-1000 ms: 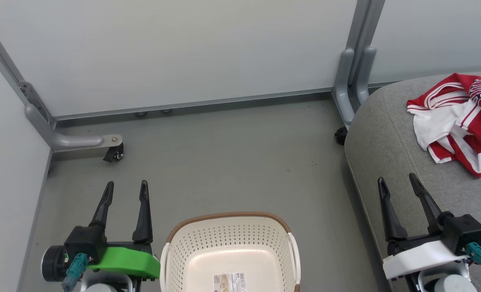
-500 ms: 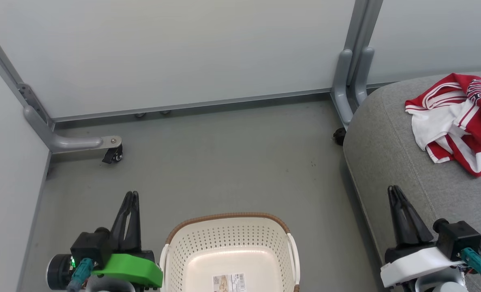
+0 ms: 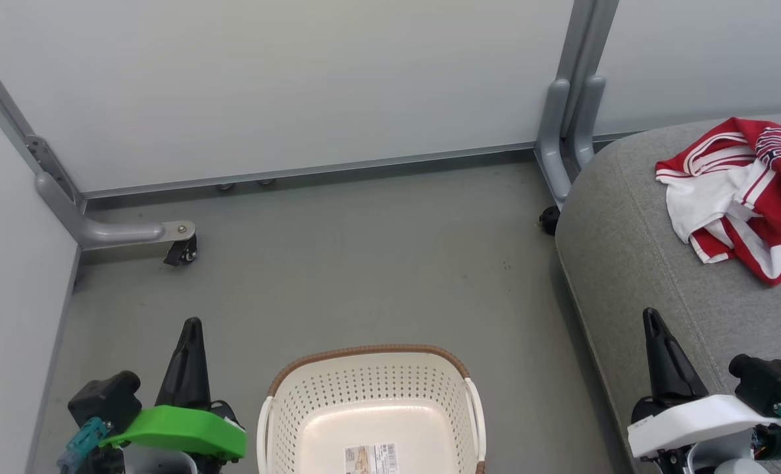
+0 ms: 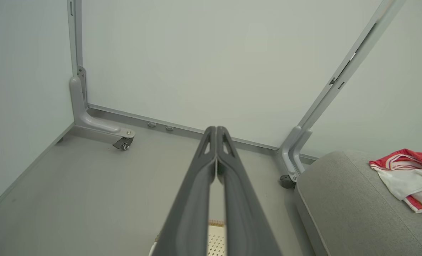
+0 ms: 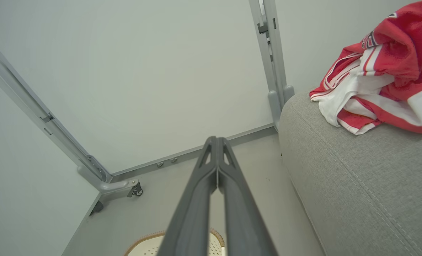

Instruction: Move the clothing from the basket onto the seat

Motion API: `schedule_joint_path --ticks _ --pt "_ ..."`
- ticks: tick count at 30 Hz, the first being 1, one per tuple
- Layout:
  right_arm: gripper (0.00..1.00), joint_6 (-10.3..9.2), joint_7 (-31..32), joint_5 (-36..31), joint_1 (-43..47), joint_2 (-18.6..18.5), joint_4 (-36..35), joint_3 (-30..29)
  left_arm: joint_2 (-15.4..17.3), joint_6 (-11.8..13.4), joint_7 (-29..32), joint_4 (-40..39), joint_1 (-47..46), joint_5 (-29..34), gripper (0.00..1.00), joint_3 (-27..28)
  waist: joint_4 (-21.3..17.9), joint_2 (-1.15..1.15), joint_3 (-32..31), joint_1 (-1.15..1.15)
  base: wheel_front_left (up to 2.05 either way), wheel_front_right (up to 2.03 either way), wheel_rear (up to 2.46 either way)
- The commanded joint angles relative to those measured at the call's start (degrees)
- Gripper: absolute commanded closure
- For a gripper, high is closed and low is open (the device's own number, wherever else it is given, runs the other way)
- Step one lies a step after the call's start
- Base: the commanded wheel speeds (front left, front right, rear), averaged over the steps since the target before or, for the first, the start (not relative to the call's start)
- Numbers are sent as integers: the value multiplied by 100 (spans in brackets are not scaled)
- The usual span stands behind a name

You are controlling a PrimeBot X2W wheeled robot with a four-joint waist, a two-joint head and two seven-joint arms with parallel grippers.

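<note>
The clothing [image 3: 739, 191] lies in a crumpled red-and-white heap on the seat [image 3: 627, 263], toward its far side. The basket [image 3: 367, 350] stands on the grey floor [image 3: 364, 263] beside the seat, a label [image 3: 372, 459] showing on its bottom. The left hand [image 3: 192, 324] hovers just left of the basket, clenched on nothing. The right hand [image 3: 651, 315] hangs over the seat's near edge, likewise clenched and empty.

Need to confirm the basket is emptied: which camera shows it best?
Head view: the basket sits bottom centre, interior exposed, a label on its floor. Both wrist views catch a sliver of it at their bottom edge.
</note>
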Motion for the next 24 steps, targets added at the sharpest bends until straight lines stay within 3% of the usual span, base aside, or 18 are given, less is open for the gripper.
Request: schedule_joint_path --ticks 1,24 --pt "100 -1 46 264 -173 -54 -46 -29 9 -28 53 -80 -133 -256 100 63 -2 8 1 0 0 0 0" --pt "100 -2 521 2269 -351 -100 185 -111 9 -112 560 -55 -236 -2187 100 344 -41 18 15 0 0 0 0"
